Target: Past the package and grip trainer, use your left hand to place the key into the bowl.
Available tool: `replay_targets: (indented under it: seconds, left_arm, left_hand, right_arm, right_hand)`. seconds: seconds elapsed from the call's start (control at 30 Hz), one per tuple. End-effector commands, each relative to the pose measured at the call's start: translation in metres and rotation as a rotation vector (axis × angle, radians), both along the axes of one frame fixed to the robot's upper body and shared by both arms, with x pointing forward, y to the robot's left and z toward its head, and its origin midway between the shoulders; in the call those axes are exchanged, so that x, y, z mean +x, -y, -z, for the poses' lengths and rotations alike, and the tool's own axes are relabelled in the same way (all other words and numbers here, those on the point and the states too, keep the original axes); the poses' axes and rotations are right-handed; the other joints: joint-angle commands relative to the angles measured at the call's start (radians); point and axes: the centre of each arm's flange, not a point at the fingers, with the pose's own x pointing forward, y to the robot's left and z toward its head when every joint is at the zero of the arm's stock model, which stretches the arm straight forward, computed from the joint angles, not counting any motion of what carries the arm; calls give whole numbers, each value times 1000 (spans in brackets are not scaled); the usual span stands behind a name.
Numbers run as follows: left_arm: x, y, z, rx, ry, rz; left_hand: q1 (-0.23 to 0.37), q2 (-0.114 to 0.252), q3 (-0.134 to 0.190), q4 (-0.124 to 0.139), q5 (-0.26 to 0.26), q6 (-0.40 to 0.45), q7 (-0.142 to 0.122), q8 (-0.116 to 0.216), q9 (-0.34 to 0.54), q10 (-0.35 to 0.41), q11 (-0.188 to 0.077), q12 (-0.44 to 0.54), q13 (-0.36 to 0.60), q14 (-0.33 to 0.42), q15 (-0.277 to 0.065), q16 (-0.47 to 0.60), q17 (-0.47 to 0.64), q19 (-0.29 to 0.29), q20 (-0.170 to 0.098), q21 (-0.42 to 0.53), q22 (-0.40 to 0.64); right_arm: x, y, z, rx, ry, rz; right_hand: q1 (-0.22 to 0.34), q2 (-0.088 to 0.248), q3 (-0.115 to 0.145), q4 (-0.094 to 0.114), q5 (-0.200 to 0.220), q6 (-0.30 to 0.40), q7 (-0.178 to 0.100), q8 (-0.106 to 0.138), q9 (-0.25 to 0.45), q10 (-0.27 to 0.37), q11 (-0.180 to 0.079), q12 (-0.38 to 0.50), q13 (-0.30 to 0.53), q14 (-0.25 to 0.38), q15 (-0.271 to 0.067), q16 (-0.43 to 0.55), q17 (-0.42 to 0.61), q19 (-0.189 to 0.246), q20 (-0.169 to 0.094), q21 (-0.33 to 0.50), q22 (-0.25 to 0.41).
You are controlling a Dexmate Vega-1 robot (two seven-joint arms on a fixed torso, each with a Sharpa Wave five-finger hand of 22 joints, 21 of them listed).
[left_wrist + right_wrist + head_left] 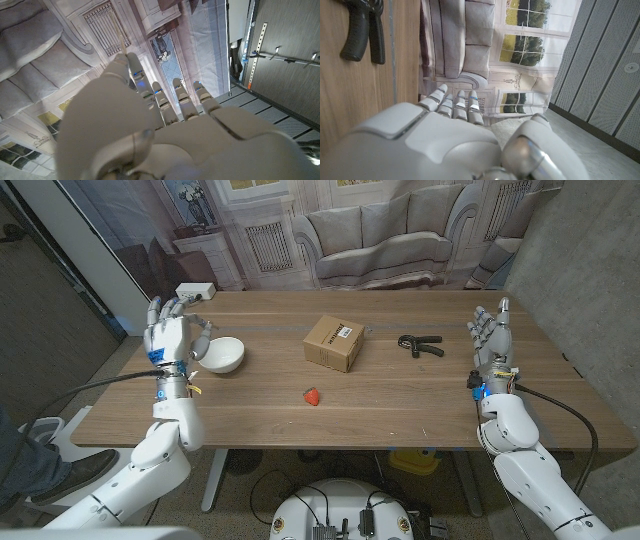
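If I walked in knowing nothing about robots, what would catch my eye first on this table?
Probably the two pale robot hands raised at the table's sides with fingers apart and a thin object pinched in the left one, the left hand beside a white bowl and the right hand at the far side. Between them sit a cardboard package mid-table, a black grip trainer to its right, and a small red object nearer the front edge.

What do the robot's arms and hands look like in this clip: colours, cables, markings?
Both arms are smooth white rounded shells. The left hand and right hand are pale grey-white, with segmented fingers showing small blue marks at the joints. Blue and orange bits sit at each wrist, and a black cable trails from each forearm.
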Motion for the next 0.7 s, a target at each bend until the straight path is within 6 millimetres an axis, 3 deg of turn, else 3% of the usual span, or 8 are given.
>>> replay_targets:
  seconds: [0.03,0.7]
  left_arm:
    - [15,-22,-3,-40,-21,-19]
    - [37,-33,10,-85,-45,-11]
  left_hand:
    - [-4,-4,11,-1,0,-2,-7,10,2,7,-2,-2,2,8,-128,-4,2,5,-5,1,6]
    - [-7,-5,17,-2,0,-4,-8,17,-4,10,-2,-4,3,10,-130,-5,2,2,-9,0,6]
  right_arm:
    - [-2,-3,-1,0,-9,10]
    - [-2,-9,-4,-10,-34,19]
  right_hand:
    - [1,7,-2,1,1,6,2,-3,3,-3,1,5,3,3,2,-2,3,6,0,-1,3]
    - [1,8,-4,1,1,5,3,-4,3,-3,3,5,3,3,3,-1,3,6,-1,-2,3]
